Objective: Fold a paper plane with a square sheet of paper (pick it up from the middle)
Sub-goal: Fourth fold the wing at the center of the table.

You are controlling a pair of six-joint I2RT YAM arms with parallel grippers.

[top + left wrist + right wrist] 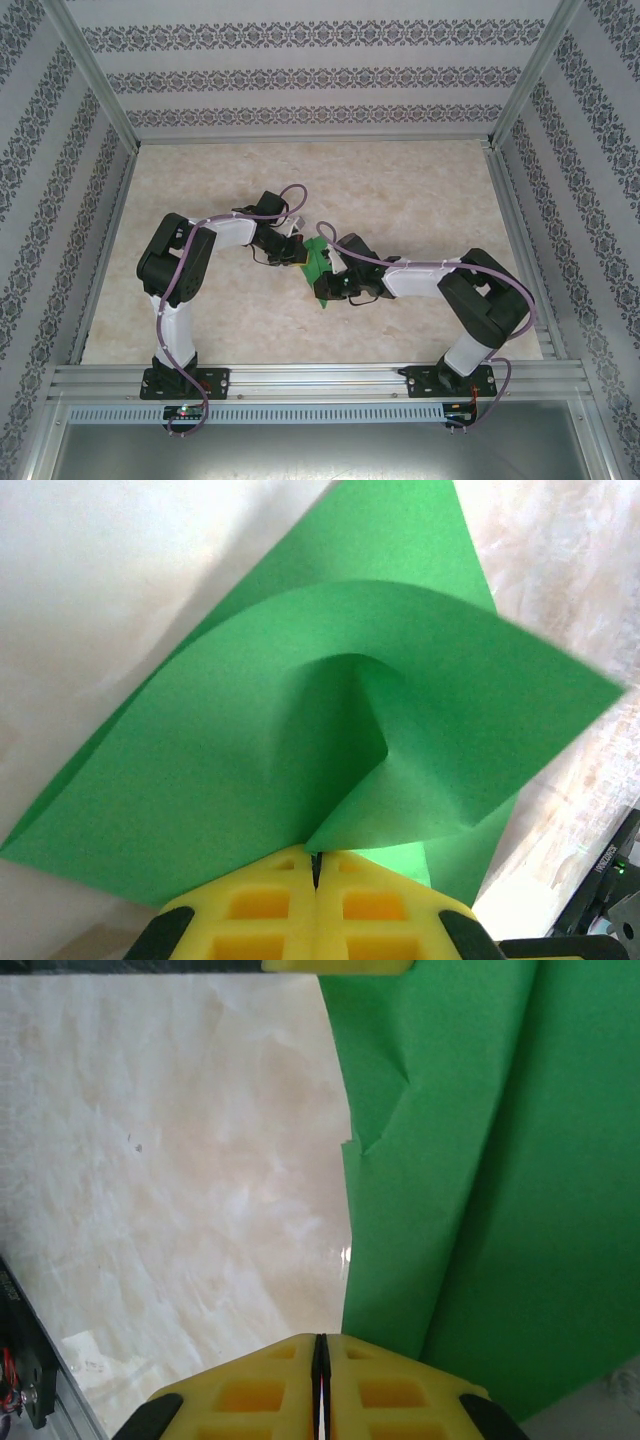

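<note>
Green, thin sheet of paper (200,780) is bowing limply, light and crease-prone; left jaws are clenching its edge and right jaws are slightly apart beside it.

Bright-green paper (250,730), yellow fingers (280,872), cream marbled table (400,190), grey floral-striped walls (300,80)
</note>
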